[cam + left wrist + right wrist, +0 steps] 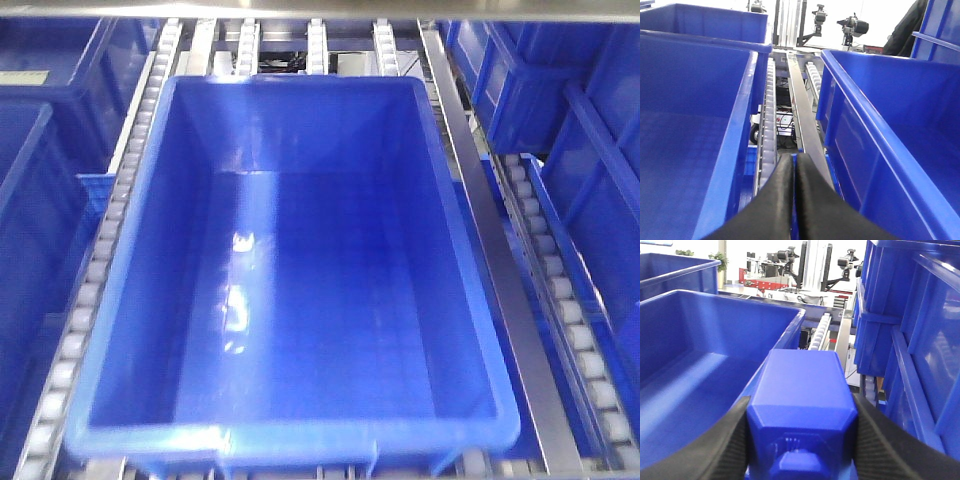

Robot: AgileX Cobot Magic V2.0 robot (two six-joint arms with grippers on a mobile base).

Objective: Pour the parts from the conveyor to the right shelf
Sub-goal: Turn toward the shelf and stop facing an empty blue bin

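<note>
A bright-blue part, a block with sloped shoulders and a small square knob, fills the lower middle of the right wrist view. My right gripper is shut on it, one black ribbed finger on each side, right beside the near right rim of a deep blue bin. My left gripper is shut with nothing between its black fingers, hovering over the roller track of the right shelf between two blue bins. The front view looks down into a large blue bin holding nothing, with neither gripper in sight. The conveyor is out of view.
Steel rails and grey roller rows run along both sides of the centre bin. More blue bins stand to the right and left. Stacked blue bins crowd the right gripper's right side.
</note>
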